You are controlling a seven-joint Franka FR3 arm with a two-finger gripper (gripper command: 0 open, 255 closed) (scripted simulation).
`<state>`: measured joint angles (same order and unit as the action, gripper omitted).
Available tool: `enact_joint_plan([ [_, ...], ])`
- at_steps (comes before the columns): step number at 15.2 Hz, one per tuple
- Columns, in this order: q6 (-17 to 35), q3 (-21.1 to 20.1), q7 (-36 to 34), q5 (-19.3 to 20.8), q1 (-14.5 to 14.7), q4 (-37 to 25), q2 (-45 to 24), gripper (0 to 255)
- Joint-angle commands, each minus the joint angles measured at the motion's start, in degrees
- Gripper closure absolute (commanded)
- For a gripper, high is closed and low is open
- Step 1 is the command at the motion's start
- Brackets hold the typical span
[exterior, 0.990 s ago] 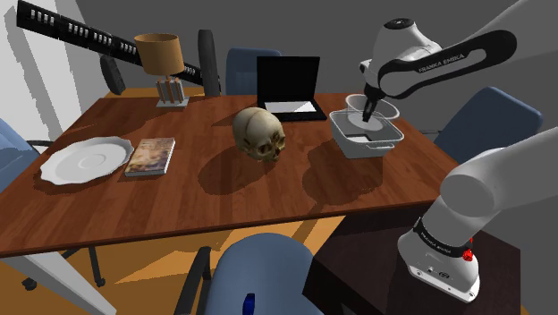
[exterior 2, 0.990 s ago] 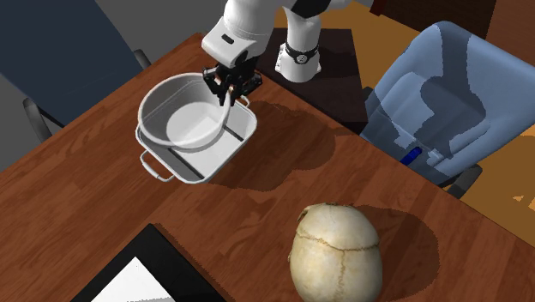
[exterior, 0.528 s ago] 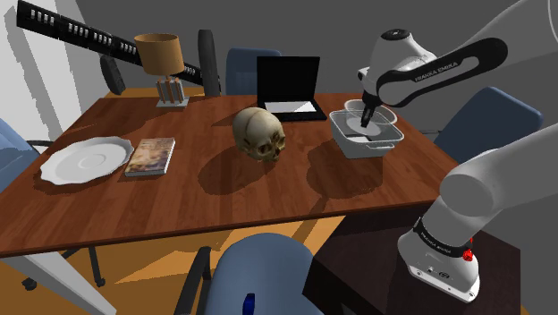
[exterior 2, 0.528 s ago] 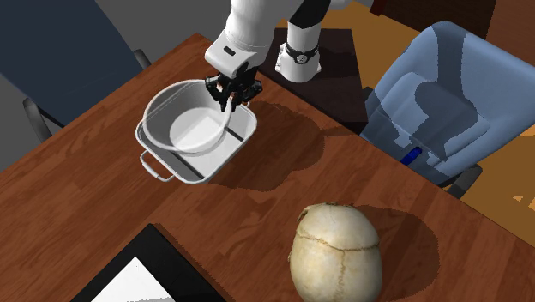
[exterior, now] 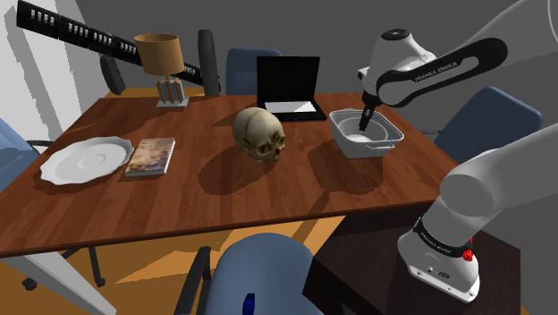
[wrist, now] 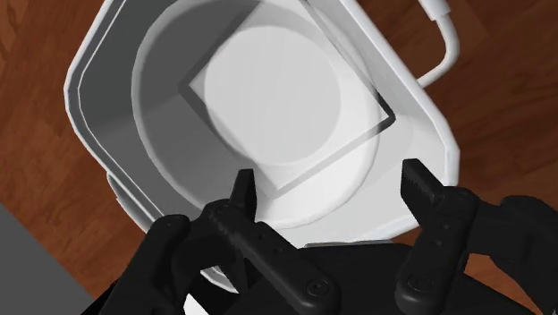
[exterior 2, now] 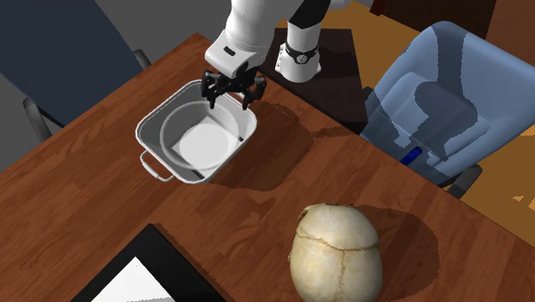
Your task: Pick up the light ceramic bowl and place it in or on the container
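Where the shoulder view looks down from beside the dark stand, a blue chair back sits closest, just short of the near edge of the wooden tabletop. On that tabletop, toward nine o'clock, a white plate lies with a book just beside it at its three o'clock. A pale skull rests about midway. At its three o'clock, apart from it, stands the white container, a rectangular pan with loop handles. The light bowl sits upright inside that pan. The white arm rises from the stand at four o'clock and hangs the black tool right above the pan.

In the second exterior view the tool hovers over the container's one o'clock rim, spread wide, with the bowl resting free beneath. Looking along the hand, both fingers stand well apart with nothing clasped between them, above the edge of the bowl nested in the container.

Farther back in the shoulder view, an open laptop sits at the skull's one o'clock, and a lamp stands near the far corner at eleven o'clock.
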<state>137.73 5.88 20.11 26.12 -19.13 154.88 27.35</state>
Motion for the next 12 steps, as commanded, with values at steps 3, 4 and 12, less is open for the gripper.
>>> enact_joint_plan([
  [3, 0.0, 0.0, 0.0, 0.0, 0.0, 0.0, 0.0, 0],
  [4, -2.4, -0.3, 0.5, -0.9, 0.6, -0.5, 1.8, 0],
  [12, -8.9, -1.4, 1.5, -3.1, 1.9, -2.7, 6.0, 0],
])
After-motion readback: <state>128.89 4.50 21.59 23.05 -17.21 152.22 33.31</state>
